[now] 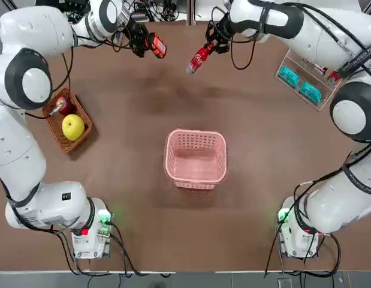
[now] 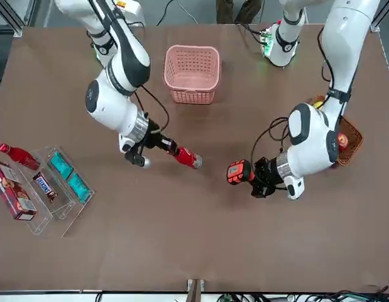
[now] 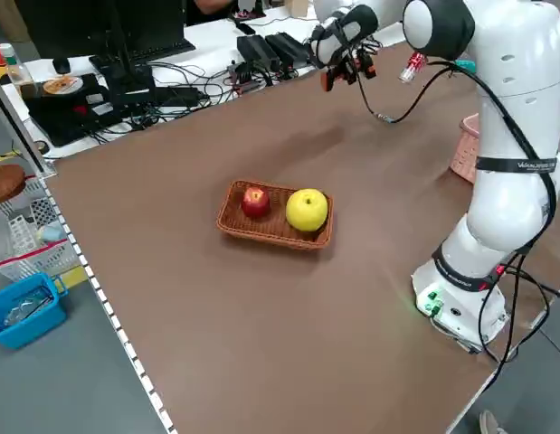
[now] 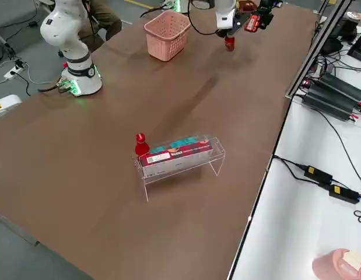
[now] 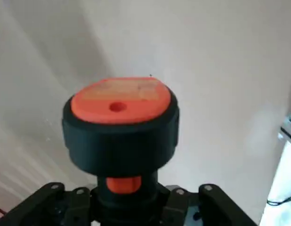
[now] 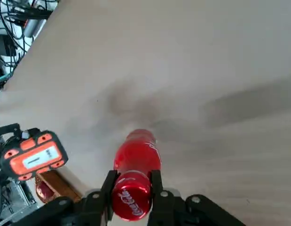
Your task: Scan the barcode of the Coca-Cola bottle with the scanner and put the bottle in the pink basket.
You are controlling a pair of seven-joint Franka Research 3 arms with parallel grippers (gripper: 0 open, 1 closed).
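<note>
**Brown surface, two arms raised at its far edge**

Brown and matte, the surface (image 1: 173,240) fills the overhead view. Beyond its far edge stands a white bench with cables and power bricks (image 4: 320,175), and a blue crate (image 3: 22,307) sits on the floor to the robot's left.

Taking the pink basket (image 1: 195,158) as the landmark: it stands near the middle of the surface, upright, with nothing in it. Well to its left sits a brown wicker basket (image 1: 66,120) holding a red apple (image 1: 65,107) and a yellow apple (image 1: 73,126), side by side. Well to its right and farther from the robot's bases is a clear plastic rack (image 2: 53,189) holding teal packets (image 1: 299,84) and a red box (image 2: 12,189); a second red bottle (image 2: 18,155) stands on that rack.

Beyond the pink basket, toward the far edge, the right gripper (image 1: 212,47) holds the Coca-Cola bottle (image 1: 199,59) clamped at one end, lifted off the surface and tilted, its free end pointing toward the other arm. The left gripper (image 1: 139,43) is also beyond the pink basket, on its left, and holds the scanner (image 1: 156,45) by the handle with the orange head turned toward the bottle. The scanner and the bottle are near each other but apart.
</note>
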